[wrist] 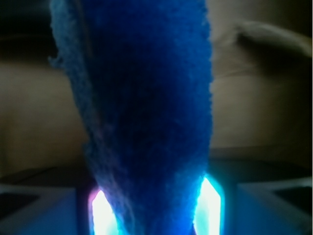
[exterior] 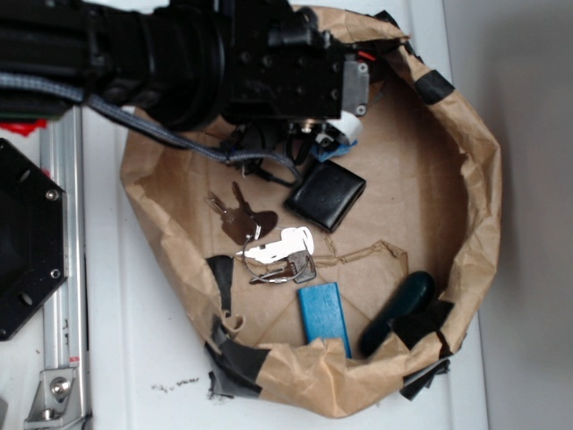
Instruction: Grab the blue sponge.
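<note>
Words: you can read none in either view.
Numbers: you can read none.
Brand names: you can see none on the black wallet (exterior: 326,194), the keys (exterior: 269,242) or the brown paper (exterior: 430,215).
Signs: none.
Wrist view: you see only fuzzy blue up close, with no writing on it.

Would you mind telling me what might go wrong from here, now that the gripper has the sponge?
The blue sponge looks pinched only at one end by the gripper, so it may slip out. In the exterior view the black wallet lies just beside the gripper; a low move might drag it.
</note>
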`<state>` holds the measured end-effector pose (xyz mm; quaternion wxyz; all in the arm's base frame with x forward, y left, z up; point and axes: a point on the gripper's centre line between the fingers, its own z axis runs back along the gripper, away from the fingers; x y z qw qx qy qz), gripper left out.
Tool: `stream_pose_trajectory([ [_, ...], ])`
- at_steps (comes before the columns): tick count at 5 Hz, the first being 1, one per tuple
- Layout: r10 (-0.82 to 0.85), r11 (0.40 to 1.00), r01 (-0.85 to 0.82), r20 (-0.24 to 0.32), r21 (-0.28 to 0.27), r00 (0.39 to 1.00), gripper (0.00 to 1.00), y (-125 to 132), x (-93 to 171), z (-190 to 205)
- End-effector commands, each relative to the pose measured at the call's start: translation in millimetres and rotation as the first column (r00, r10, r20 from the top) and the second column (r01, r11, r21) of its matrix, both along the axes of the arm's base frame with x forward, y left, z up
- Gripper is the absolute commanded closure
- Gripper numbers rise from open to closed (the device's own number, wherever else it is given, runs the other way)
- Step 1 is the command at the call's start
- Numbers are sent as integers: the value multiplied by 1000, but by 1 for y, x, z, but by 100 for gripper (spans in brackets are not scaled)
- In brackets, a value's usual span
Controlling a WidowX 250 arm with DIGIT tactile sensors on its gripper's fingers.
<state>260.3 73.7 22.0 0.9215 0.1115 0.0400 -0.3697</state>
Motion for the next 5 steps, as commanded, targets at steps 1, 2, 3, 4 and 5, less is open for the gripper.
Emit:
stream_pose_trajectory([
  [1,341,940,-324,276,-108,899,100,-54,2,105],
  [2,569,822,-544,255,-166,782,100,-75,-3,158],
  [3,685,729,-652,218,-210,695,100,-73,-5,157],
  [4,751,658,-697,172,-285,638,100,-70,-7,155],
  [5,767,639,-715,176,-283,617,100,-66,-7,150],
])
